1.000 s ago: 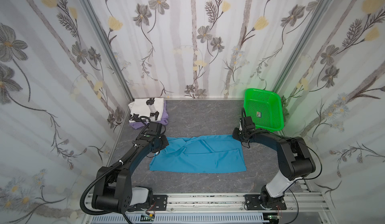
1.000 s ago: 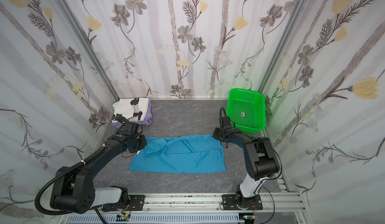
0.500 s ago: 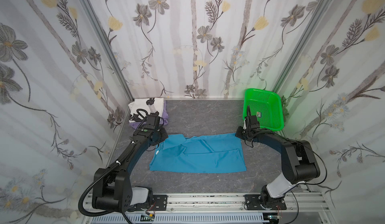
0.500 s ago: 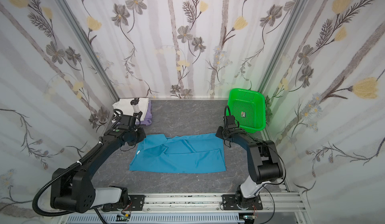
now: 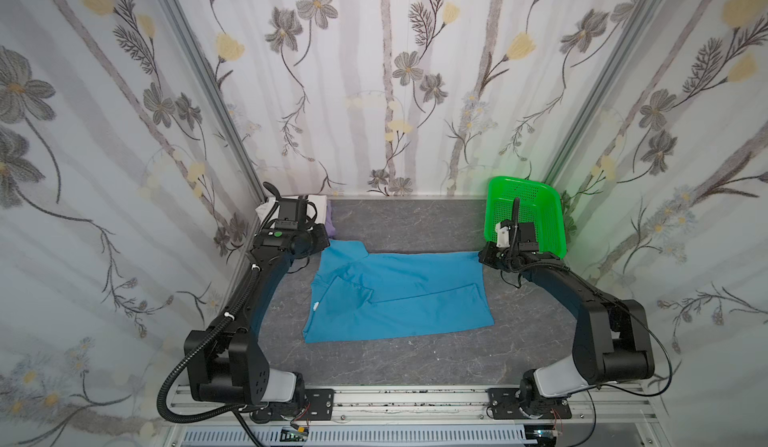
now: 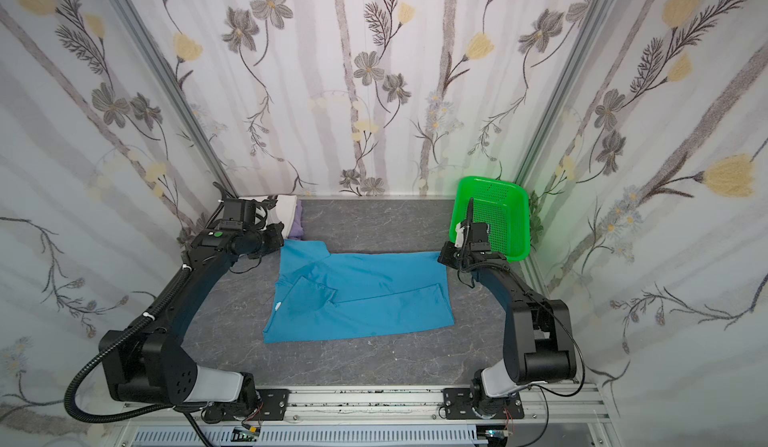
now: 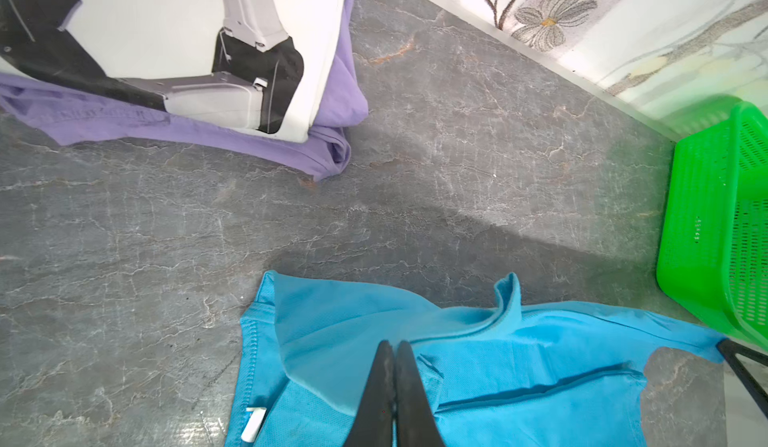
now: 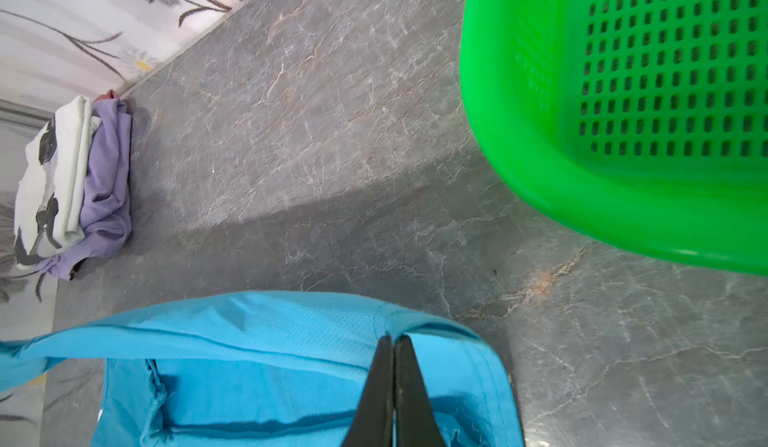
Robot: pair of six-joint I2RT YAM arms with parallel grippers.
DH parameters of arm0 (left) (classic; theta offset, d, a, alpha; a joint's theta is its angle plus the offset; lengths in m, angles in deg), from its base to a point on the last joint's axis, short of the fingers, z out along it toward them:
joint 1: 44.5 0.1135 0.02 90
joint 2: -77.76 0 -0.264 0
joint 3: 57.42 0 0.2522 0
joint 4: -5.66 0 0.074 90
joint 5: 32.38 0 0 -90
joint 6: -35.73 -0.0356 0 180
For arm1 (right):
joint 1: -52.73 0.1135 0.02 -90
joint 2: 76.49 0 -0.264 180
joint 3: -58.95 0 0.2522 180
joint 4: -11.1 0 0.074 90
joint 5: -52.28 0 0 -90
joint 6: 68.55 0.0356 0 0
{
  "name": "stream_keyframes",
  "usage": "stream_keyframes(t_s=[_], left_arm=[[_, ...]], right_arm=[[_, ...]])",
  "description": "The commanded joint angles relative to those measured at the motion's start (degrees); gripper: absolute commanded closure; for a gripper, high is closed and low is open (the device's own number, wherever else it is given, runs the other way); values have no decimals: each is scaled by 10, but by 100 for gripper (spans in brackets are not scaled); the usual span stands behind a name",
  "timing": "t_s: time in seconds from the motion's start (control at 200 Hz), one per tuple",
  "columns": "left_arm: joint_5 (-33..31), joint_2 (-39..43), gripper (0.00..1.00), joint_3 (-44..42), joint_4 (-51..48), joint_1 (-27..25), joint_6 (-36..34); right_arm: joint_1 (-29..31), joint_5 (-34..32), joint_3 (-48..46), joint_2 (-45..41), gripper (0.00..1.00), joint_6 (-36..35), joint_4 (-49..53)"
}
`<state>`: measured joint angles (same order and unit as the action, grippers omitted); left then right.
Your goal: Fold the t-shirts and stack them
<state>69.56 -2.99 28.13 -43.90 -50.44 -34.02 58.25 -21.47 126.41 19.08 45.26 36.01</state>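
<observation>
Across the middle of the grey table (image 5: 415, 224), in both top views, the teal-blue t-shirt (image 5: 399, 295) (image 6: 361, 295) now lies deeper than a second ago: its far edge has been drawn toward 12 o'clock. With it, the left gripper (image 5: 323, 244) (image 6: 279, 243) has moved up to the shirt's 10 o'clock corner, just beside the stack. The right gripper (image 5: 483, 255) (image 6: 441, 258) has moved to the 2 o'clock corner, by the green basket (image 5: 540, 199) (image 6: 505, 199). That stack sits at 11 o'clock on the table, a white printed t-shirt (image 5: 319, 204) (image 6: 287, 208) on top of a lavender t-shirt (image 5: 331, 221) (image 6: 296, 229). From the left wrist, the left gripper (image 7: 392, 346) has its jaws pressed together on a raised fold of the teal-blue t-shirt (image 7: 519, 361). The white printed t-shirt (image 7: 166, 29) and lavender t-shirt (image 7: 340, 91) lie beyond it, and the green basket (image 7: 715, 237) stands off to one side. From the right wrist, the right gripper (image 8: 392, 339) is likewise clamped tight, pinching the lifted hem of the teal-blue t-shirt (image 8: 270, 341). The green basket (image 8: 582, 224) is near, and the white printed t-shirt (image 8: 54, 174) on the lavender t-shirt (image 8: 108, 174) lies well apart.
</observation>
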Motion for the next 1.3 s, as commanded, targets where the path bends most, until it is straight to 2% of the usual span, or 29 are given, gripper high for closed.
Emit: stream_keyframes(t_s=[0.0, 0.23, 0.435, 0.644, 0.719, 1.119, 1.294], left_arm=[[22, 12, 100, -4, -20, 1, -22], [12, 75, 100, -78, -31, 1, -19], [16, 131, 100, -131, -53, 1, -12], [-31, 179, 100, -158, -94, 0, 0], [-27, 188, 100, -167, -102, 0, 4], [-33, 249, 100, -202, -124, 0, 76], [-35, 298, 100, -228, -138, -22, 124]], right_arm=[[0, 40, -10, -4, 100, -11, -6], [5, 49, -55, -37, 100, -7, -7], [5, 47, -95, -100, 100, -16, 12], [-3, 44, -126, -121, 100, -28, 25], [-7, 46, -136, -122, 100, -32, 25], [-11, 61, -165, -162, 100, -47, 42], [-11, 72, -171, -176, 100, -42, 47]])
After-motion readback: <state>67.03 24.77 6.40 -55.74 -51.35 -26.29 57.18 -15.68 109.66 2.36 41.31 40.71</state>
